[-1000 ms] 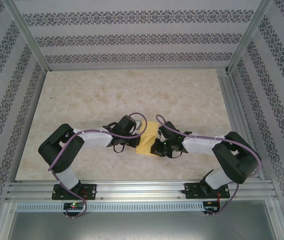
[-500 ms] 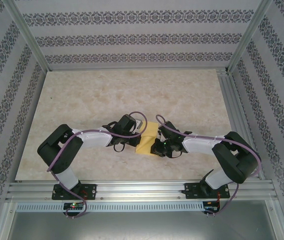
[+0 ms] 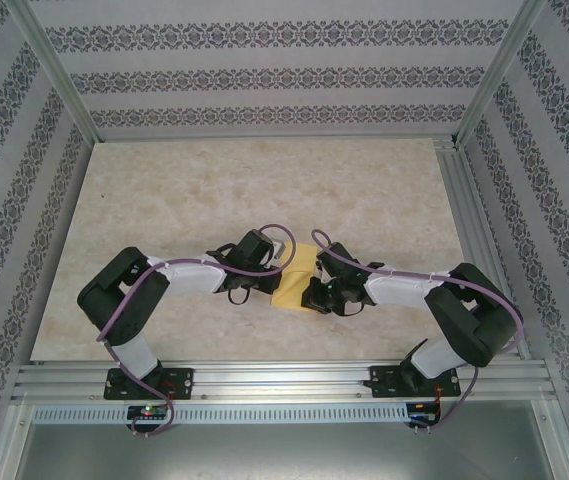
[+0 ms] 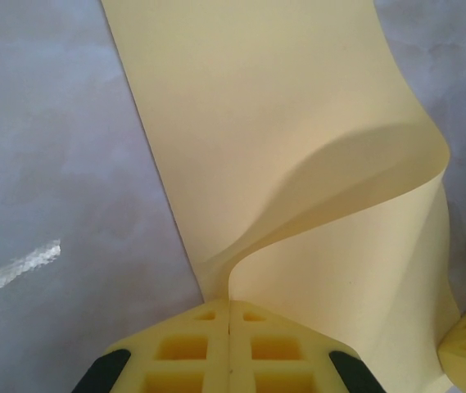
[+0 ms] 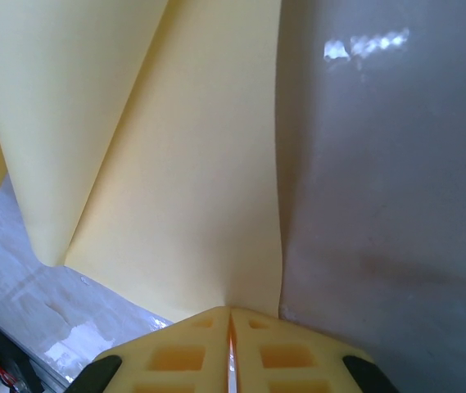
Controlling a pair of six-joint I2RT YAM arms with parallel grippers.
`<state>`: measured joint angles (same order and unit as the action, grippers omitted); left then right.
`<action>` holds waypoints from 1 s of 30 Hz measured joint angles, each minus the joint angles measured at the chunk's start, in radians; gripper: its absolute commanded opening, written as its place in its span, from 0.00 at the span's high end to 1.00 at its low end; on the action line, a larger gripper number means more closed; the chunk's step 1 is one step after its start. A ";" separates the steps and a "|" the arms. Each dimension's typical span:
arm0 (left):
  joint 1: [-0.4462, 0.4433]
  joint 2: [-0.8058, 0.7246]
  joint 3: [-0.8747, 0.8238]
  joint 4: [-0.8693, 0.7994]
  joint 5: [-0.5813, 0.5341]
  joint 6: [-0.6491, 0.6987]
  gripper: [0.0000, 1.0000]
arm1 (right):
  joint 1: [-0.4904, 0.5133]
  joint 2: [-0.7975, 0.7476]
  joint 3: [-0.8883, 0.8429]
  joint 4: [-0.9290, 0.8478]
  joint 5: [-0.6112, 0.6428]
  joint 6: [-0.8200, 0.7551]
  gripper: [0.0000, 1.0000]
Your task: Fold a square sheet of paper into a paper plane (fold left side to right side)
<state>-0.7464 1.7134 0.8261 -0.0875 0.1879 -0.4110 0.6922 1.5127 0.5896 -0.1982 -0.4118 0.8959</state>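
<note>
Your square sheet of paper [image 3: 292, 290] lies toward 6 o'clock of the tabletop's [image 3: 264, 180] centre, arched over, with the left end effector [image 4: 229, 304] and right end effector [image 5: 231, 311] each pinching an edge, unmoved this past second, so the fold waits uncreased.

1 paper sheet [image 3: 295, 281], 2 pincers [image 4: 229, 303] [image 5: 231, 310]

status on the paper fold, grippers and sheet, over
Left gripper shut on the sheet of paper, lifted edge curling over. Right gripper shut on it too. No crease pressed yet.
</note>
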 measured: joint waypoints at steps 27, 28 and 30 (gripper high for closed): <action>0.000 0.012 0.013 -0.006 0.013 0.008 0.94 | 0.000 0.005 0.010 -0.014 0.000 -0.007 0.89; 0.000 0.008 0.013 -0.011 0.011 0.011 0.94 | 0.000 0.005 0.011 -0.016 0.000 -0.007 0.89; 0.000 -0.014 0.013 -0.023 0.005 0.015 0.94 | 0.000 0.005 0.011 -0.016 0.000 -0.008 0.89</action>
<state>-0.7460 1.6993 0.8391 -0.1104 0.1928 -0.3962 0.6922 1.5181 0.6006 -0.2142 -0.4114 0.8883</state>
